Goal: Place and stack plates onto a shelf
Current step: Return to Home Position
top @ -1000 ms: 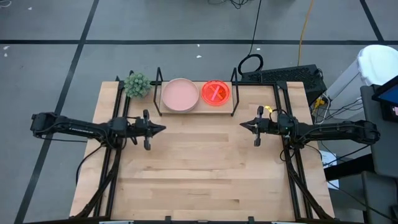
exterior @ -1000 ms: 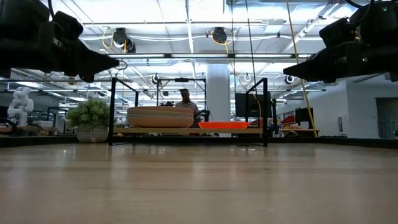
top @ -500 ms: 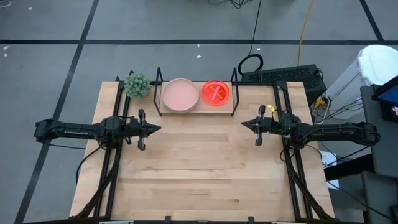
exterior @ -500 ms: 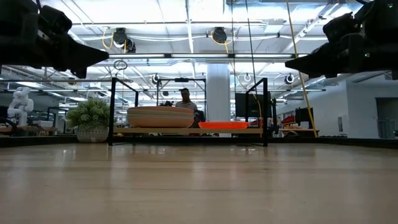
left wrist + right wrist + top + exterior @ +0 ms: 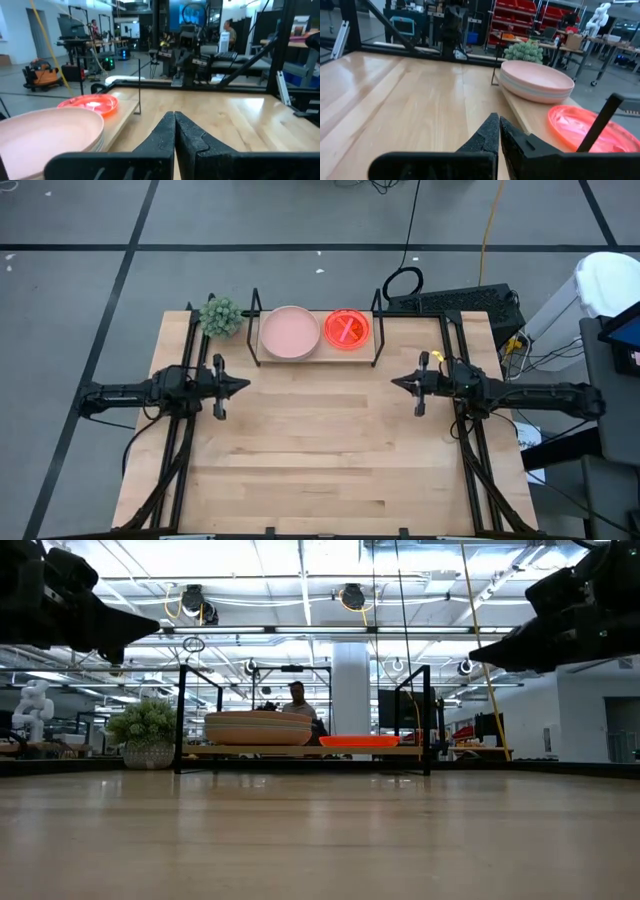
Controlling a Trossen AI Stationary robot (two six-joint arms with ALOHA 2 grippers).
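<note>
The shelf (image 5: 318,358), a light wood board between black wire end frames, stands at the table's far edge. On it rest a stack of larger plates with a pale pink one (image 5: 290,332) on top, and to its right the neon orange-pink plates (image 5: 347,329). My left gripper (image 5: 245,385) hangs shut and level above the table's left side, pointing right. My right gripper (image 5: 393,383) hangs shut above the right side, pointing left. Neither holds anything. In the left wrist view the pink stack (image 5: 47,135) and the neon plate (image 5: 90,104) show beside the shut fingers.
A small potted plant (image 5: 219,315) stands at the table's far left, beside the shelf. Black frame rails (image 5: 180,460) run along both side edges of the table. A person (image 5: 297,700) sits in the room beyond the shelf. Bare wood (image 5: 320,450) lies between the arms and toward the near edge.
My left gripper has drawn back toward the table's left edge, staying shut and level. My right gripper has hardly moved. The plates on the shelf have stayed where they were.
</note>
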